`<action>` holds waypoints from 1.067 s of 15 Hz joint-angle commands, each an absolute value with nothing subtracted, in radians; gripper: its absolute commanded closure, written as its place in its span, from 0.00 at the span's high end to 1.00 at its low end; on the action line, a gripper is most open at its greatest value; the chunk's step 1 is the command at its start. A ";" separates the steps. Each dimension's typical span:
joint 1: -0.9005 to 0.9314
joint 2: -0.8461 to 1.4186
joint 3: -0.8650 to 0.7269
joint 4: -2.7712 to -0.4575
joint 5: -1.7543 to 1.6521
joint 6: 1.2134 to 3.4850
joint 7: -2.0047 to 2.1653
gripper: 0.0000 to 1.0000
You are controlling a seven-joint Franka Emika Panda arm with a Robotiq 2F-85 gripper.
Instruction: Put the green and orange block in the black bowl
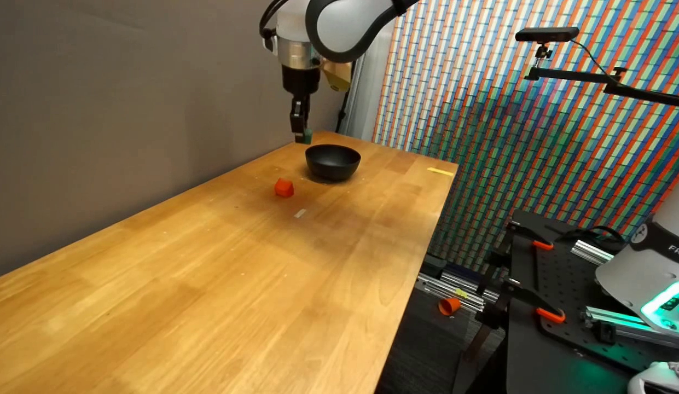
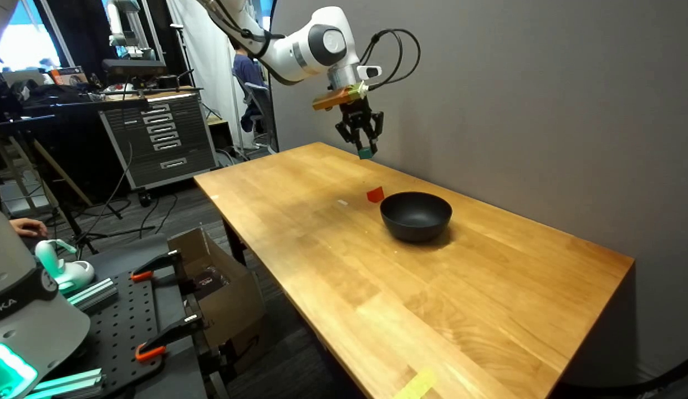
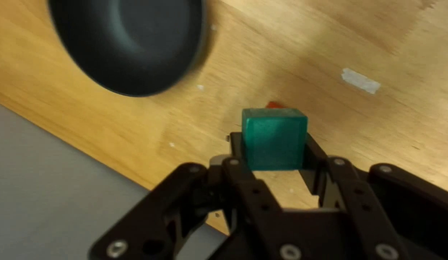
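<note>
The black bowl stands upright on the wooden table in both exterior views [image 1: 332,173] [image 2: 414,231]; it is at the upper left of the wrist view [image 3: 133,77]. My gripper [image 1: 301,134] [image 2: 366,146] [image 3: 274,151] is shut on the green block [image 3: 275,142], which sits between its fingertips. The green block shows small below the fingers in both exterior views [image 1: 307,137] [image 2: 365,153], held well above the table. The orange block [image 1: 284,188] [image 2: 375,194] lies on the table beside the bowl, apart from it. In the wrist view only a corner of the orange block [image 3: 274,105] shows behind the green block.
The wooden table [image 1: 224,284] runs along a grey wall [image 2: 521,111]. A pale tape scrap [image 3: 361,81] lies near the orange block. Yellow tape [image 1: 440,171] marks the table near one end. The robot's base stands on a separate black table [image 1: 558,328].
</note>
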State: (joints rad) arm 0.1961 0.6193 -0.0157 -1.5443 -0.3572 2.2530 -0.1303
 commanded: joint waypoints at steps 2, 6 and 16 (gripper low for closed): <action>0.233 0.487 -0.128 -1.727 -0.567 2.344 0.114 0.14; 0.205 0.514 -0.143 -1.757 -0.667 2.367 0.225 0.14; 0.150 0.635 -0.132 -1.710 -0.645 2.434 0.222 0.85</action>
